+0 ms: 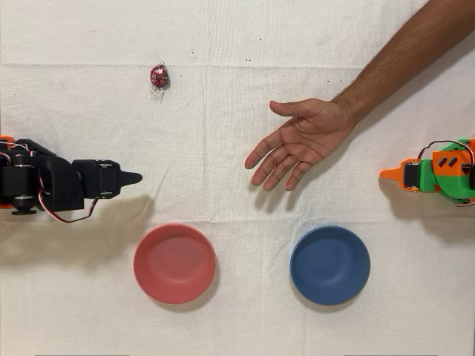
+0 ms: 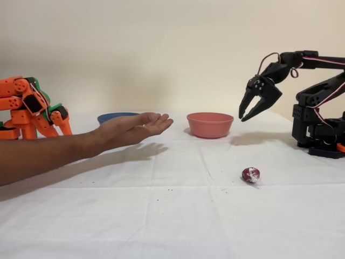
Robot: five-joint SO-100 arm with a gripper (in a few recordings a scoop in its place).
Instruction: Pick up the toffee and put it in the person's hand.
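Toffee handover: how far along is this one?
Nothing looks done yet. The toffee lies on the cloth, untouched. The black arm's gripper hangs above the table with jaws shut and empty. The person's hand waits palm up. Left: reach the toffee, grasp, carry, release into the hand.

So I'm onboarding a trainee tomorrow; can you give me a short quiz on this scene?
1. True or false: the black arm's tool is raised above the cloth with its jaws shut.
2. In the overhead view, which bowl lies nearer the black arm: the pink bowl or the blue bowl?
3. Where is the toffee? A) in the hand B) on the cloth, untouched C) in a bowl

Key: 1 true; 2 the pink bowl; 3 B.
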